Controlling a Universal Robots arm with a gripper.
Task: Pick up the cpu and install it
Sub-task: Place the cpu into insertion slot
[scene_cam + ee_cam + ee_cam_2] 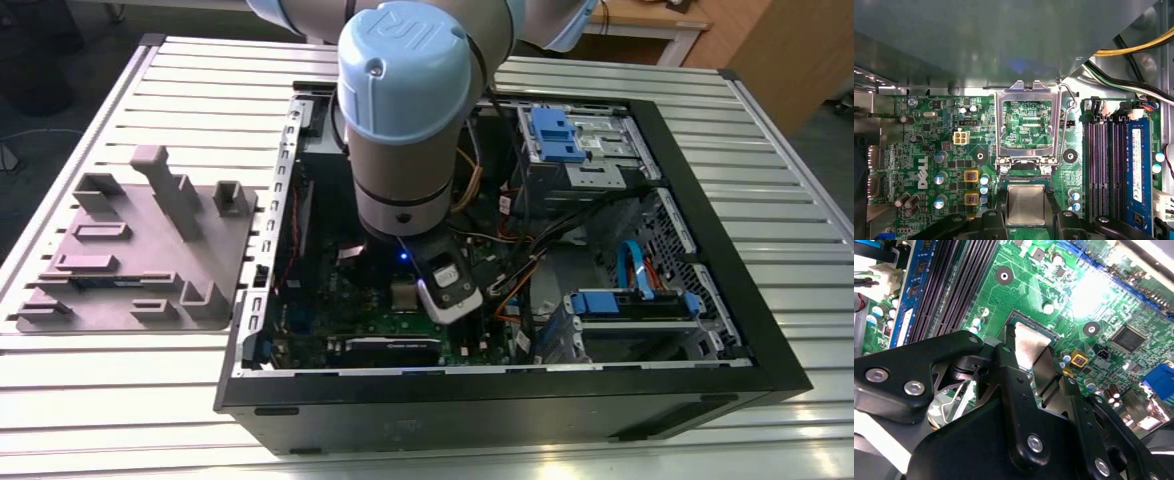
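Observation:
The cpu [1025,204], a small square chip with a pale metal top, lies level over the dark socket [1024,179] on the green motherboard [929,145]. My gripper [1026,217] is shut on it, one black finger against each of two opposite edges; in the second wrist view the fingers [1006,367] flank the cpu [1030,342]. The socket's metal load frame [1027,125] stands flipped open beyond the chip, with its lever [1068,125] raised beside it. In the exterior view the gripper [407,298] reaches down into the open computer case [694,230].
Black memory slots [1099,160] and a blue memory module [1136,170] run close beside the socket. Yellow and black cables [1134,50] hang near the case wall. Drive cages with blue tabs [561,135] fill the case's right side. A grey fixture block [134,245] sits on the slatted table at the exterior view's left.

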